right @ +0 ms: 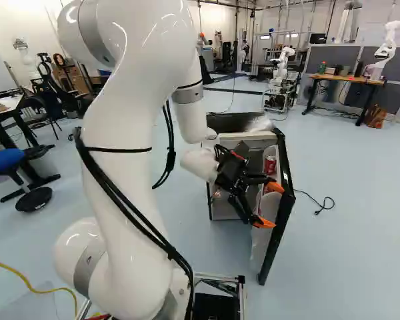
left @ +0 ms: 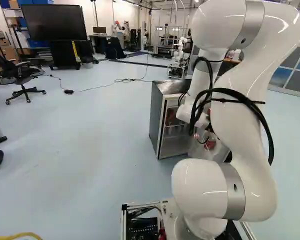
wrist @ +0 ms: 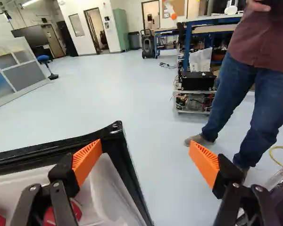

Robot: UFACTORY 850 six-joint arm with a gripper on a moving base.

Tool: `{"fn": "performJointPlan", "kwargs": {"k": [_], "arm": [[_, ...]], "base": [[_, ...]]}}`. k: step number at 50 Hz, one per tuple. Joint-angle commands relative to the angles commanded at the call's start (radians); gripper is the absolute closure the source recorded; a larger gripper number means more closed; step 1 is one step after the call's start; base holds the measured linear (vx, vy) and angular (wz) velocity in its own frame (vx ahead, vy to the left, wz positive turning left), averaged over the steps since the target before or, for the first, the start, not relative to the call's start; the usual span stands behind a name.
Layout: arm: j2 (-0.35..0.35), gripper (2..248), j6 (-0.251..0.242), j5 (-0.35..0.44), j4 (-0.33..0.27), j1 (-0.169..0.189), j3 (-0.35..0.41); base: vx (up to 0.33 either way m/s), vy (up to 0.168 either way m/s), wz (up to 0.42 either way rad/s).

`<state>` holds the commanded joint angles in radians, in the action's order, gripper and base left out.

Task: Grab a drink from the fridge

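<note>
Left base view, fridge: I've got the fridge [left: 157, 120] just past my arm [left: 245, 85], light reflecting off its top.
Left base view, room: office chair [left: 22, 75] over at the left, big dark screen [left: 54, 22] behind it, another robot [left: 180, 52] far beyond the fridge.
Right base view, door: standing open, the fridge door [right: 287, 207] on the right side of the fridge, its inner side carrying pale bins [right: 257, 247].
Right base view, drink: there's a red can [right: 270, 165] up in the door, near the upper orange finger.
Right base view, hand: my hand [right: 269, 205] is reaching in at the door, fingers spread wide.
Wrist view, hand: wide apart here too, the door's top corner showing ahead, between the fingers and nearer one of them.
Wrist view, cans: red cans [wrist: 61, 214] sit in the door bin, low down by that same finger.
Wrist view, person: a person [wrist: 259, 94] stands ahead, beyond the other finger.
</note>
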<state>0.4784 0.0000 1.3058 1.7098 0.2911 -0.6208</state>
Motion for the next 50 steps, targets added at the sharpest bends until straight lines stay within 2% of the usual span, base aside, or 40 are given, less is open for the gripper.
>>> {"fn": "performJointPlan", "kwargs": {"k": [26, 50], "arm": [[0.071, 3, 0.0, 0.0, 0.0, 0.126, -0.149], [0.142, 3, 0.0, 0.0, 0.0, 0.222, -0.293]], "base": [[0.0, 0.0, 0.0], [0.0, 0.0, 0.0]]}}
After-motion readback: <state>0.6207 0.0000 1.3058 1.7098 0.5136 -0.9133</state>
